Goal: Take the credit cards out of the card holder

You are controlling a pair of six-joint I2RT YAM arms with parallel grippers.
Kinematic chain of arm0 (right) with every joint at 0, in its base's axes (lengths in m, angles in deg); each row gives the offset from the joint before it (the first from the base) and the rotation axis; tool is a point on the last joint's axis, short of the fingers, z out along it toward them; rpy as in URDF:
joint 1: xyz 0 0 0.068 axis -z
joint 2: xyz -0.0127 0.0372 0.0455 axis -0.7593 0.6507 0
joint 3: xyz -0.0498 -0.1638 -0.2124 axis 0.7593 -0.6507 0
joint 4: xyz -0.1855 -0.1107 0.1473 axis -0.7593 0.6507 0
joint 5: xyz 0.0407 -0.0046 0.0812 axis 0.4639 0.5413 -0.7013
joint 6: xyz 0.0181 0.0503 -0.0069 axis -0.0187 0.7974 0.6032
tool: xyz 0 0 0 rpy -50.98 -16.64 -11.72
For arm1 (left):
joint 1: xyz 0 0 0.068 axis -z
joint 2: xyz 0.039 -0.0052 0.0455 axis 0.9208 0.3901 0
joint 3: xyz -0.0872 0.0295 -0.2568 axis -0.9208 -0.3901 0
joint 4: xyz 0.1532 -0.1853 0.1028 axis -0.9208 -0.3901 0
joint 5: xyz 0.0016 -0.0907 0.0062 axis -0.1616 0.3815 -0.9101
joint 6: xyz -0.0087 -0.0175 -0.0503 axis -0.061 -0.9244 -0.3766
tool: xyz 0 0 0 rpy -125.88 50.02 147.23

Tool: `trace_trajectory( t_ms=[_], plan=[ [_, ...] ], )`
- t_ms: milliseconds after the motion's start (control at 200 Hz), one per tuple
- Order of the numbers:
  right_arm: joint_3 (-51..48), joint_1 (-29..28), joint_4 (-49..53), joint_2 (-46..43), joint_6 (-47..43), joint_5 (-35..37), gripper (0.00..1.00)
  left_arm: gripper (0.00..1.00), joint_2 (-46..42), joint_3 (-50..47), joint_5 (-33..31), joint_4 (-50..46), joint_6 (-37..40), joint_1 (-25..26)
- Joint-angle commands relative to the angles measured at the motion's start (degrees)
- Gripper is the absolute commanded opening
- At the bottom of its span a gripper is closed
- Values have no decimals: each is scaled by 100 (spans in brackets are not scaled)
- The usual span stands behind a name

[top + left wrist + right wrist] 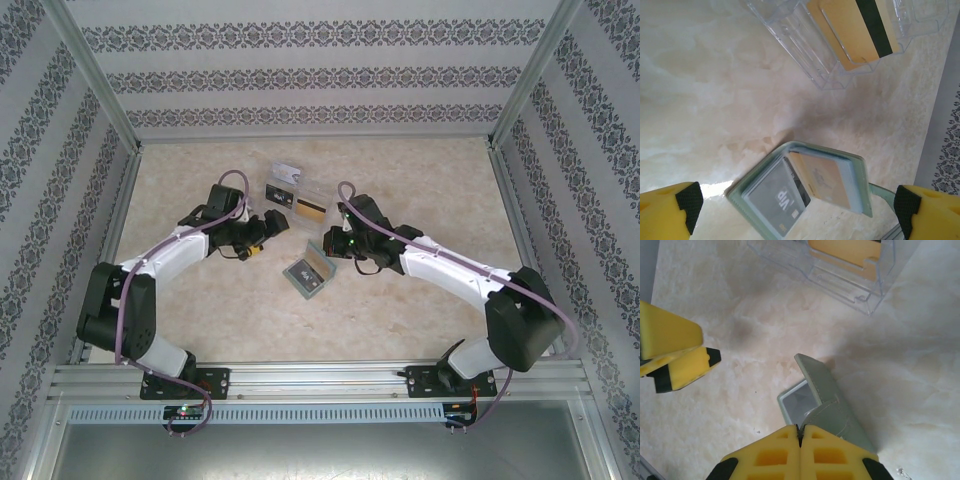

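Bright diffuse light, soft shadows, mild glare, close foreground blurred

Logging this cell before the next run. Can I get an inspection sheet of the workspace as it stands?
Surface: pale marbled tabletop, no spills seen.
Job's things: card holder lies open; a grey card and a gold-orange card sit in it.
Clutter: clear plastic box holding a gold card with a black stripe.
Grippers: left gripper open, facing the holder; right gripper shut, apparently pinching the holder's raised panel.
Cables: purple-grey cables loop along both arms.
Surroundings: patterned walls, aluminium frame.
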Motion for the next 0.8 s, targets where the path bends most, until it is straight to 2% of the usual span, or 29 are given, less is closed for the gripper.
trace_trajectory(
  t_ms=[0,150,330,589,674,794],
  plan=[
    [-121,36,120,-240,146,294,3,100,187,221,199,76,154,78],
    [-360,62,286,-229,377,662,4,97,385,252,372,118,173,150],
    [-415,74,288,-240,388,678,4,91,528,243,504,205,124,307],
    [-558,141,962,-227,655,1462,5,73,834,508,649,155,108,686],
    [-626,212,1164,-197,705,1829,21,69,934,617,633,156,102,848],
    [-469,451,1284,-251,399,1691,36,64,1047,739,520,164,-29,1040]
  ],
)
